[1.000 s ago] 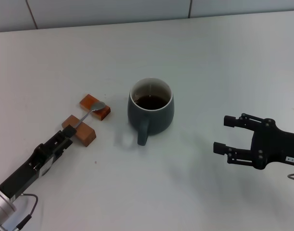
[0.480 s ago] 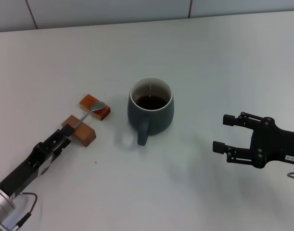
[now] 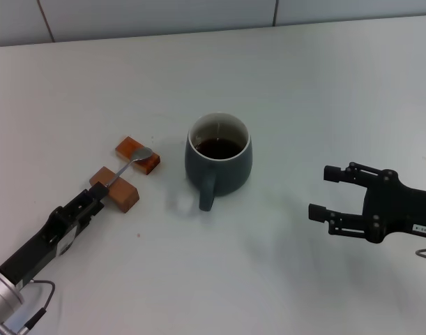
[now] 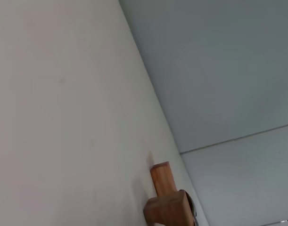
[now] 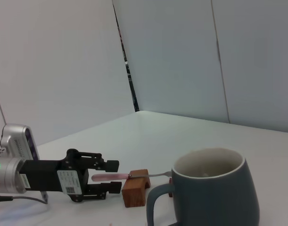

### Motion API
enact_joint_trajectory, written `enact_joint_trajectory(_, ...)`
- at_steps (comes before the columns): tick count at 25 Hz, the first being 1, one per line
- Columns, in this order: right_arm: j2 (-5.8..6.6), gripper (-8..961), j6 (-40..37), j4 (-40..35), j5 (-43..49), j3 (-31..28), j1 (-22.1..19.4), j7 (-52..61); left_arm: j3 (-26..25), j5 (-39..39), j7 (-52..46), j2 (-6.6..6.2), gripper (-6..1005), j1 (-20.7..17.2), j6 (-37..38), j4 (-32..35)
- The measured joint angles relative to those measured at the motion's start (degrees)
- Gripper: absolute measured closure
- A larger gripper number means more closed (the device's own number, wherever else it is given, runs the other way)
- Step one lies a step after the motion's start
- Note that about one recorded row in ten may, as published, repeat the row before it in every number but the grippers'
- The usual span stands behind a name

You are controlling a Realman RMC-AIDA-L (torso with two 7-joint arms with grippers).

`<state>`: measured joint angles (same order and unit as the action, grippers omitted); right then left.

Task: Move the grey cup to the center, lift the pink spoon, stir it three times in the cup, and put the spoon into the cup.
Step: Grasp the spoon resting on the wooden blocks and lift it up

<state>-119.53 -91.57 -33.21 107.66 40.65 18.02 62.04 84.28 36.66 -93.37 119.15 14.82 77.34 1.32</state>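
Note:
The grey cup (image 3: 226, 171) stands upright mid-table with dark liquid inside and its handle toward me; it also shows in the right wrist view (image 5: 214, 197). The pink spoon (image 3: 132, 162) lies across two wooden blocks left of the cup, bowl on the far block. In the right wrist view its pink handle (image 5: 103, 177) sticks out between the fingers of my left gripper (image 5: 113, 177), which stand apart around it. In the head view my left gripper (image 3: 93, 200) sits at the near block and hides the handle. My right gripper (image 3: 321, 193) is open and empty, right of the cup.
The far wooden block (image 3: 125, 146) and near wooden block (image 3: 123, 197) hold the spoon off the white table (image 3: 282, 91). The blocks also show in the left wrist view (image 4: 162, 179). A wall runs along the table's far edge.
My left gripper has edged very slightly back toward the front left. The cup, spoon and right gripper have not moved.

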Motion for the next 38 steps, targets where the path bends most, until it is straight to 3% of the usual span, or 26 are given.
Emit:
enact_joint_trajectory(17, 0.0, 134, 0.27, 0.25, 0.0, 0.39, -0.07, 0.01, 0.0, -0.04, -0.29, 0.03, 683, -0.19, 0.32, 0.01)
enact_joint_trajectory(28, 0.0, 134, 0.27, 0.25, 0.0, 0.39, -0.09, 0.01, 1.21, 0.23, -0.16, 0.03, 681, 0.35, 0.52, 0.52)
enact_joint_trajectory(36, 0.0, 134, 0.53, 0.25, 0.0, 0.39, -0.16, 0.01, 1.6, 0.02, 0.38, -0.01, 862, 0.44, 1.98, 1.33)
enact_joint_trajectory(38, 0.0, 134, 0.57, 0.26, 0.0, 0.39, -0.23, 0.01, 1.65, -0.05, 0.44, -0.58, 876, -0.15, 4.21, 5.55)
